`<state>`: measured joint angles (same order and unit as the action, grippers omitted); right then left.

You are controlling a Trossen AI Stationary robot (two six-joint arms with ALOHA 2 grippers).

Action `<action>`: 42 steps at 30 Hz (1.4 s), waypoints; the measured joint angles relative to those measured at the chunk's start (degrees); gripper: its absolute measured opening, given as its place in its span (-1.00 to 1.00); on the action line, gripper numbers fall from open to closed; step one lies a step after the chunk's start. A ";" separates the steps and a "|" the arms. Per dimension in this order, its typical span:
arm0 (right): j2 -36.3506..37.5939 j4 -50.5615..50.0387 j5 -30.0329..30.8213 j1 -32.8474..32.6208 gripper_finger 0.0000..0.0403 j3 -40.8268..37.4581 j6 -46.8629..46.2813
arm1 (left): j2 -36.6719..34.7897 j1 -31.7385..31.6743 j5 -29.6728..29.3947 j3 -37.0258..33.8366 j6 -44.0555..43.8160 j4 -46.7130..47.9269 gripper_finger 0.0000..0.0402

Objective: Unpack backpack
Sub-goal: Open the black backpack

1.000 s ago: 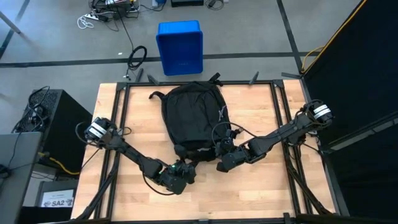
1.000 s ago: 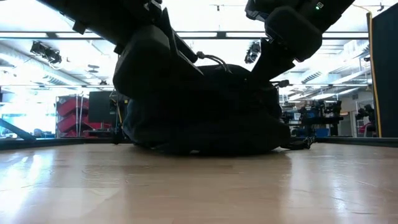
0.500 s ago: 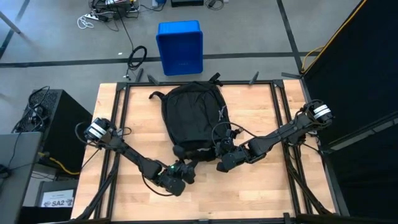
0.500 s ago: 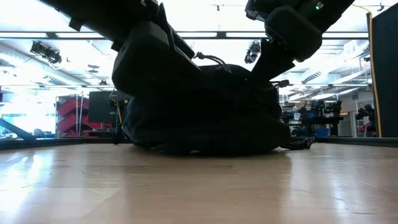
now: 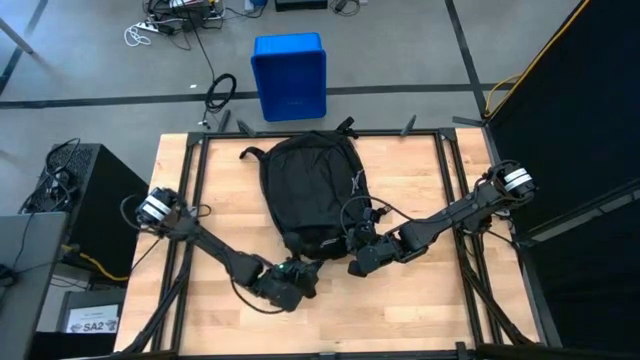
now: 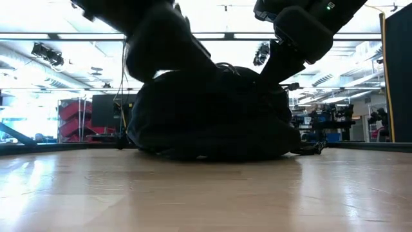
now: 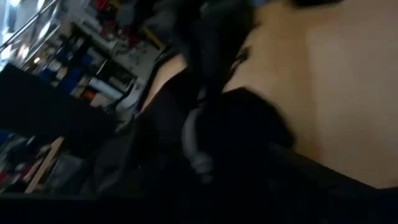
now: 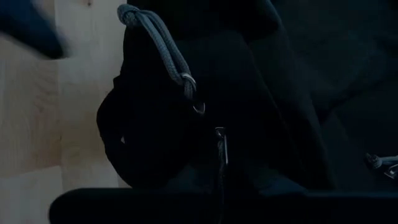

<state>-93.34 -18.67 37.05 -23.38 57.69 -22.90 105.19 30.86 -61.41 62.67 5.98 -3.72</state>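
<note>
The black backpack (image 5: 305,190) lies flat on the middle of the table, with strap ends sticking out at its far end. My left gripper (image 5: 298,272) is at the backpack's near end. The left wrist view is blurred and shows dark fabric and a grey cord pull (image 7: 196,146). My right gripper (image 5: 358,243) is at the backpack's near right corner. Its wrist view shows a grey cord pull (image 8: 152,40) on a metal zipper slider (image 8: 198,107) against black fabric (image 8: 249,93). In the low view the backpack (image 6: 212,122) is a dark mound under both arms.
A blue plastic bin (image 5: 289,75) stands on the floor beyond the table's far edge. Bare wood (image 5: 420,300) lies near and to either side of the backpack. A black frame rail (image 5: 195,200) runs along the table's left side, and a dark curtain (image 5: 570,120) hangs on the right.
My left gripper has risen and shifted slightly toward the table's right, along the backpack's near end. The right arm and the backpack's body have stayed where they were.
</note>
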 joint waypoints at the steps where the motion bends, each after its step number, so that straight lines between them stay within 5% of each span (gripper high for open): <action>1: 0.00 0.00 -0.01 0.00 -1.00 0.00 0.00 | 0.00 -0.55 -0.25 0.00 -0.41 0.33 -0.01; 8: 0.00 0.02 -0.18 0.02 -1.00 0.00 0.25 | 0.00 -2.81 1.01 0.00 -3.43 2.62 -0.09; 20: 0.00 -0.14 -0.41 0.28 -1.00 0.00 0.42 | 0.00 -2.29 4.43 0.00 -3.30 2.32 -0.93; 26: 0.00 -1.97 -0.41 0.35 -1.00 0.00 0.47 | -0.10 -1.15 4.53 0.97 0.02 3.21 -0.99; 35: 0.07 -9.76 -0.89 0.10 -1.00 0.12 -6.43 | -6.33 4.68 4.69 1.95 -9.51 19.02 -1.00; 42: 0.09 -12.16 -1.15 -1.85 -1.00 0.13 -9.05 | -7.33 6.11 4.80 1.83 -36.05 47.57 -1.00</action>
<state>-93.25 -30.83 35.91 -25.22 57.82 -31.95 97.85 36.97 -56.61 64.50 -30.08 43.85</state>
